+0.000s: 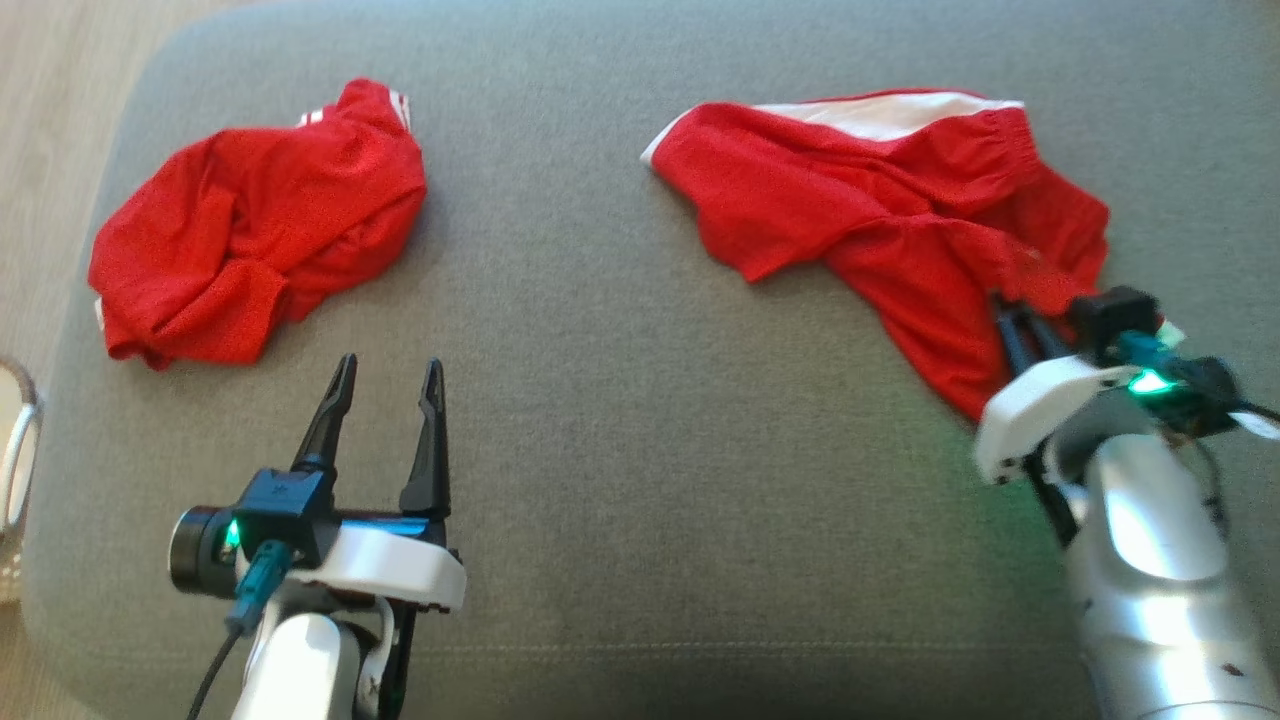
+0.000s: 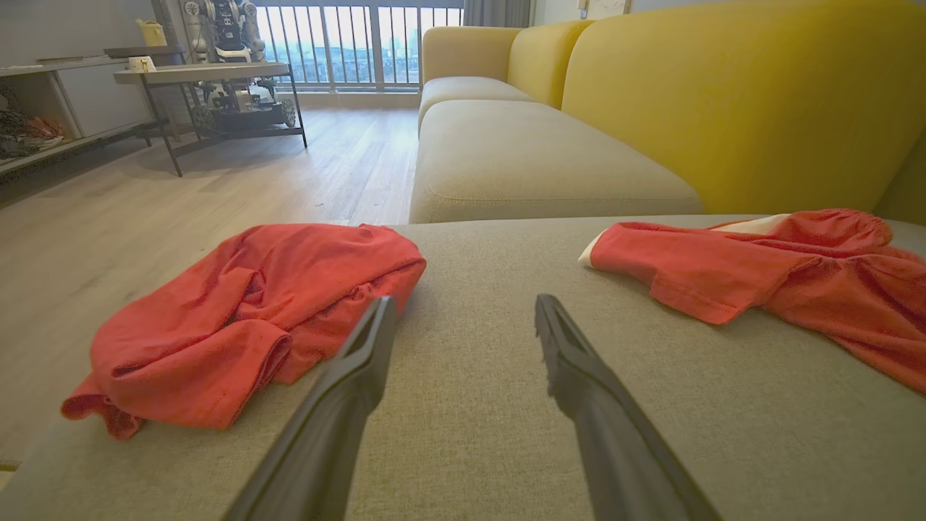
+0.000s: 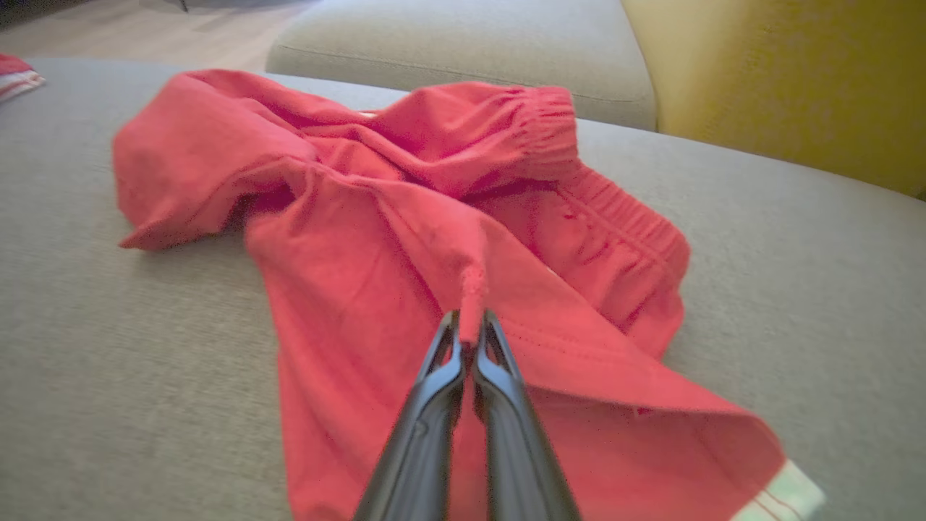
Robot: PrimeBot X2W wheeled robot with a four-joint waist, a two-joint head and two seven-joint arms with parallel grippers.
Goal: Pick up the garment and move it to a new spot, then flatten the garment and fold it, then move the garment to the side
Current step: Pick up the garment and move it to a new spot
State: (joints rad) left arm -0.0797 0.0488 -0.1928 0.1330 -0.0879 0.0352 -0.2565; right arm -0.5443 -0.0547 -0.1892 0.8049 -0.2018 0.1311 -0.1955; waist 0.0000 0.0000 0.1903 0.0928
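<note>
1. Right gripper (image 3: 469,325): fingers together, clamped on a raised pinch of the shorts (image 1: 900,200). The cloth tents up to the tips. Judgement: a pinch near the leg hem gives a hold for lifting the whole piece to a new spot.
2. Shorts lie crumpled on the right half of the cushion (image 1: 620,400), waistband toward the back edge, one leg trailing toward the front-right corner.
3. Left gripper (image 1: 390,375): fingers apart, holding nothing, over bare cushion near the front edge. Probably kept free for flattening.
4. Other garment (image 1: 260,220): a heap by the left edge, well apart from the shorts.
5. Containers: both garments lie straight on the cushion, in none. Pale rimmed thing (image 1: 15,450) beside the left edge may be a basket; contents cannot be told.
</note>
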